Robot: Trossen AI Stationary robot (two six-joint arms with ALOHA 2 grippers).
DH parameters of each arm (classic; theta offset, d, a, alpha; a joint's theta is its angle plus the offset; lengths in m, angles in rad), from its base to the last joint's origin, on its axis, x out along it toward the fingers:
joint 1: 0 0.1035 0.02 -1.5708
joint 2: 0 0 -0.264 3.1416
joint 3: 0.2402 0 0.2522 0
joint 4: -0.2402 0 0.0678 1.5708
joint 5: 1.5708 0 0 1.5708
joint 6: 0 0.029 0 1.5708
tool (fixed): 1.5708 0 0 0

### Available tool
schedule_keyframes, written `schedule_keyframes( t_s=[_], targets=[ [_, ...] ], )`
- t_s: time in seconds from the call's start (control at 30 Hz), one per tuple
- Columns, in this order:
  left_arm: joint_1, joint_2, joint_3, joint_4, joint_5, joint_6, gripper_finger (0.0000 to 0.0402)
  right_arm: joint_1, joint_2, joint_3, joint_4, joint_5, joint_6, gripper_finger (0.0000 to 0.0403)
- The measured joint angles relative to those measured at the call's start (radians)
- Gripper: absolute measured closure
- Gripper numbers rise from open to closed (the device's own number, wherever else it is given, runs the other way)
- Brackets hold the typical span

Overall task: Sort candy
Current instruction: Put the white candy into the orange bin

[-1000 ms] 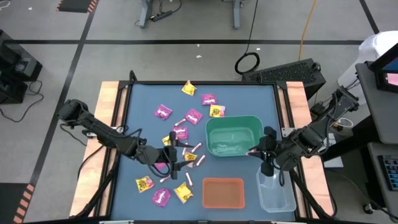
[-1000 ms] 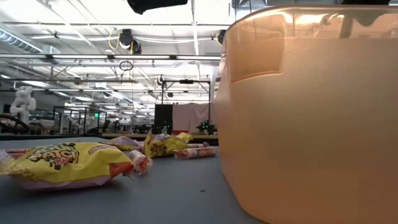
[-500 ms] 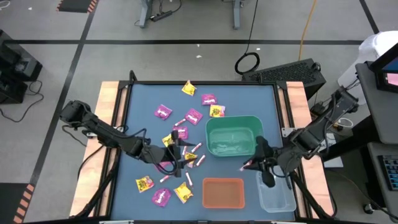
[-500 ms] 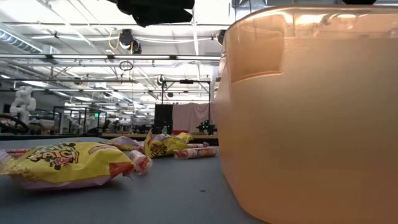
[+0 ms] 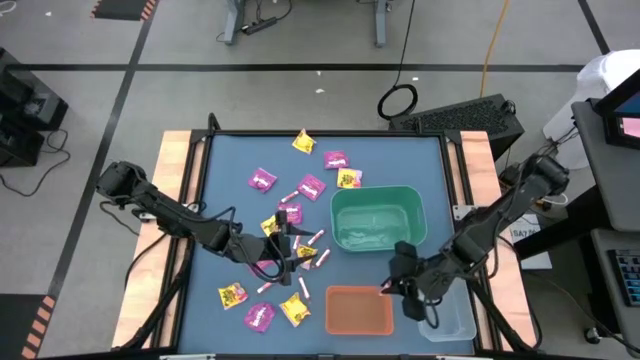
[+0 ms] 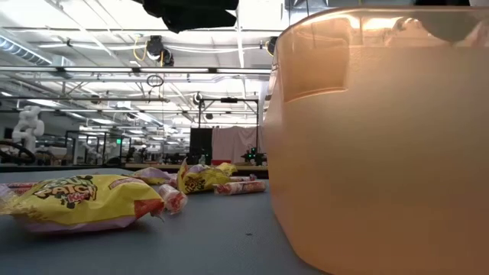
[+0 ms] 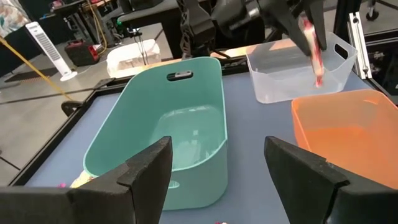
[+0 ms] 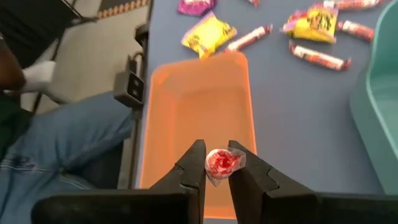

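Right pincer [image 8: 217,167] clamped on a pink-white stick candy [image 8: 220,163] — seen end-on between the two fingertips, wrapper end flaring out past them. It hangs above the far right corner of the orange bin [image 8: 169,112], inside the bin's rim line. From above, the same pincer [image 5: 392,287] sits over the bin's right edge, between the orange bin [image 5: 345,315] and the clear bin [image 5: 459,322]; green bin [image 5: 378,221] just beyond. In the left wrist view the stick [image 7: 313,47] shows hanging upright from the fingers, over the gap where the orange and clear bins meet.

Left pincer [image 5: 287,251] over the middle of the counter [image 5: 232,165], fingers spread wide with nothing between them, among the scattered candy.

Loose candy, near to far:
- yellow packets [image 5: 294,309] and a magenta packet [image 5: 259,317] by the near edge, left of the orange bin
- sticks [image 5: 314,239] clustered around the left pincer
- magenta packets [image 5: 262,180] and two more yellow packets [image 5: 304,143] toward the far edge

Room: bare blue surface between the orange bin and the green bin, and along the left side. Bins crowd the right side, nearly touching. A person's leg in jeans [image 8: 68,137] just off the counter's near edge.
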Motion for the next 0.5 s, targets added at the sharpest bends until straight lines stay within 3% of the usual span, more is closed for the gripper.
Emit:
schedule_keyframes(
  t_s=[0.5],
  targets=[
    [0.0,0.0,0.0,-0.004,0.0,-0.025,0.0142,0.002,0.197,0.0,0.071,-0.057,-0.104,0.0359]
  ],
)
